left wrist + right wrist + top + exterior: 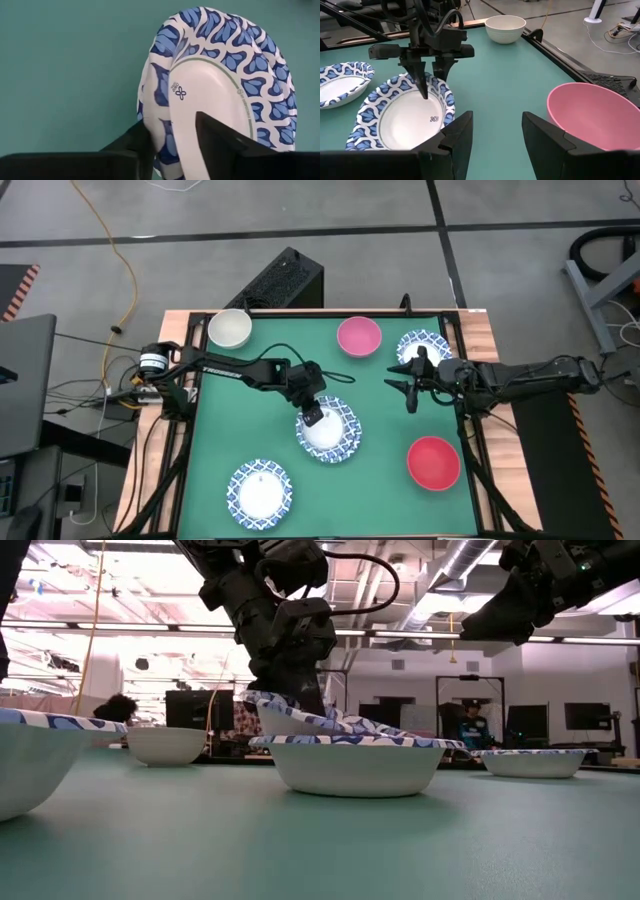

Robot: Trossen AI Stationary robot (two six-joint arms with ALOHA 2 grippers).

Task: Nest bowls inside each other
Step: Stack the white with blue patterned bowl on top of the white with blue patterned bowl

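Two white bowls with blue patterned rims sit one inside the other at the table's middle. The lower bowl (355,770) stands on the table. The upper bowl (300,722) lies tilted in it, its left rim higher in the low view. My left gripper (315,415) is open above them and points steeply down, one finger inside the upper bowl (210,85) and one outside its rim. My right gripper (408,387) hangs open above the table's right part, between the pink bowl (359,337) and the red bowl (433,462), touching nothing. My left gripper's fingers come from above at a slant and stand on either side of the upper bowl's near rim (165,135), one finger (215,145) inside and one outside. There is a gap between them. I cannot tell whether either finger touches the rim.
A plain cream bowl (229,328) stands at the far left corner. One blue patterned bowl (424,347) sits at the far right, partly under my right arm, and another (260,488) near the front left. Bare green mat lies between them.
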